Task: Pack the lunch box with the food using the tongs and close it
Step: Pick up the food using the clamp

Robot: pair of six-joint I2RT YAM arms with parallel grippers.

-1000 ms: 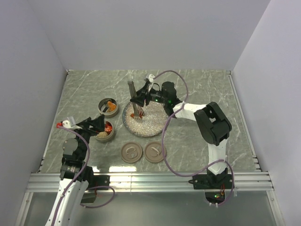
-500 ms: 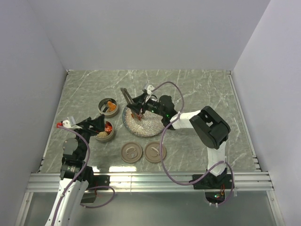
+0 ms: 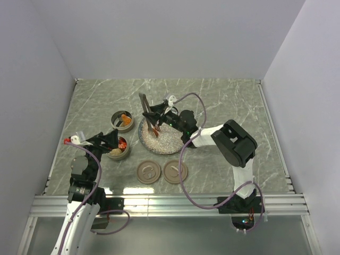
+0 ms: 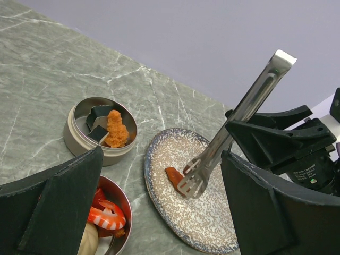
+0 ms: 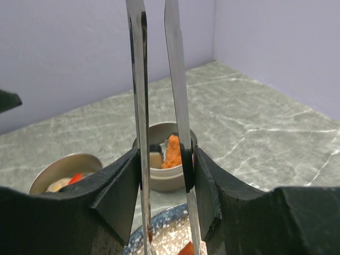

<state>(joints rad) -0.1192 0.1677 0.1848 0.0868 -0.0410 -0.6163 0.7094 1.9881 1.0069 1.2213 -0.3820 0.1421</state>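
Two round metal tins sit on the left of your surface. The far tin holds an orange crumbed piece and some dark bits. The near tin holds a red-and-white striped shrimp beside a beige ball. Just right of the tins lies the speckled plate. Nearer the arm bases, a left lid and a right lid lie flat side by side on the surface.

Your right tool is pinching the tongs, one finger pressed on the outer face of each arm, and a narrow gap shows between the two arms. The tongs stand tilted, joined end up and slotted tips down over the far-left part of the plate. An orange-red piece lies on the plate right at those tips. You cannot tell from these views whether the tips grip it or only touch it.

Your left tool is spread wide with nothing between its fingers, hovering close by the near tin.
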